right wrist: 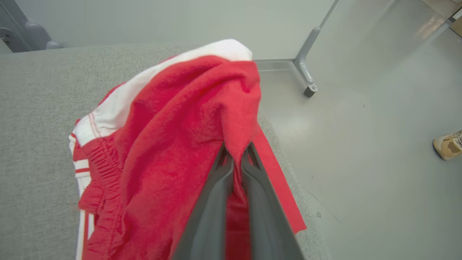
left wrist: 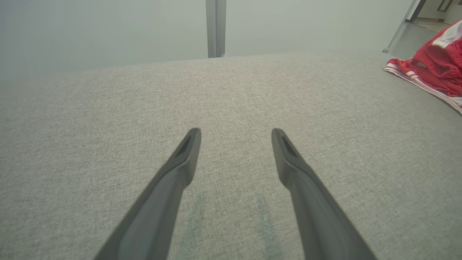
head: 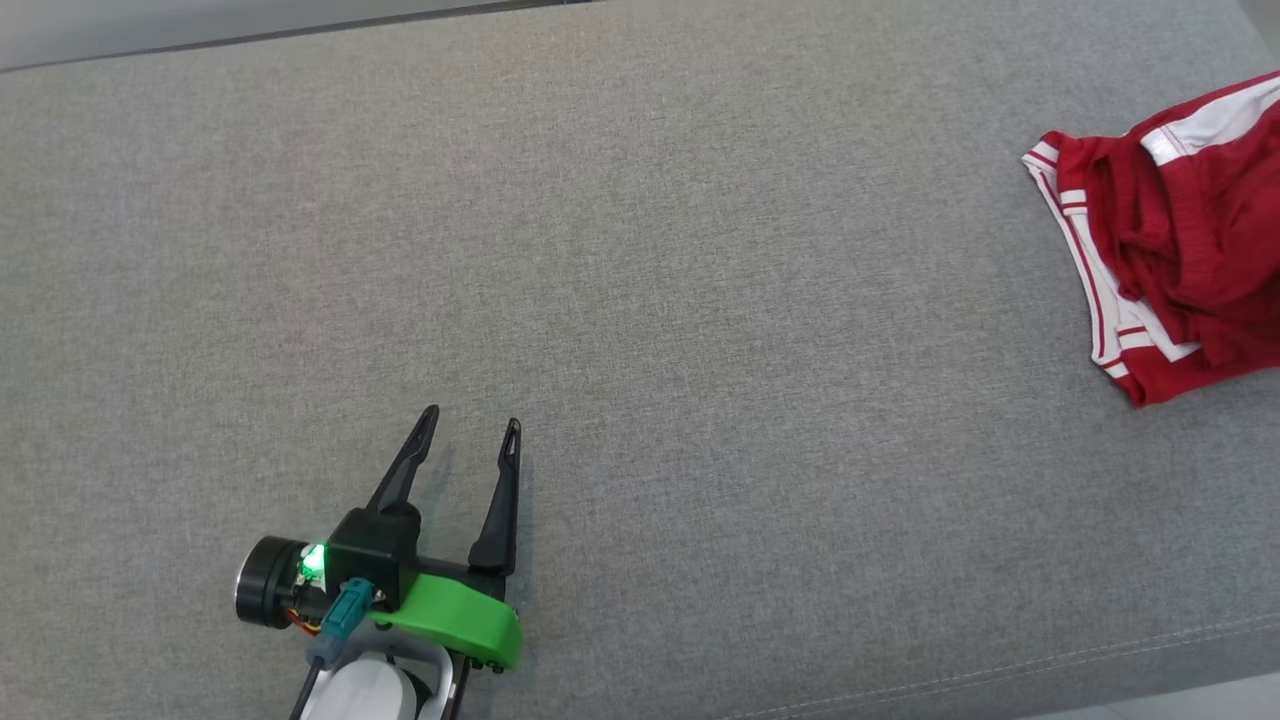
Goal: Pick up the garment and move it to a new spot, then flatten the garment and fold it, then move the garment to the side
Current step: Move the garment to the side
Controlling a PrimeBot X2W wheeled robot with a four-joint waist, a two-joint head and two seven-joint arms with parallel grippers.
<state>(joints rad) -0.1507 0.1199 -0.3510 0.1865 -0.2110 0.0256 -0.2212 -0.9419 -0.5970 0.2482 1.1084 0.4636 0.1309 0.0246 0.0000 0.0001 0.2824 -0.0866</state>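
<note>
Garment point(head: 1180, 250) (red, white-trimmed) sits bunched at the right edge of the grey fabric surface point(head: 640, 250); right hand point(right wrist: 236, 150) pinches a fold of it, fingers nearly together; left hand point(head: 472, 418) spread wide, holding nothing, well apart from it.

One garment point(head: 1170, 250), red with white trim, on one grey tabletop point(head: 640, 300). Two end effectors: the left end effector point(head: 471, 420), well apart from the garment, and the right end effector point(right wrist: 236, 150), at the garment. Each has two dark fingers point(left wrist: 180, 169), four in all. On the floor point(right wrist: 361, 162) beyond the garment: one shoe point(right wrist: 448, 145) and one metal foot point(right wrist: 306, 72).
</note>
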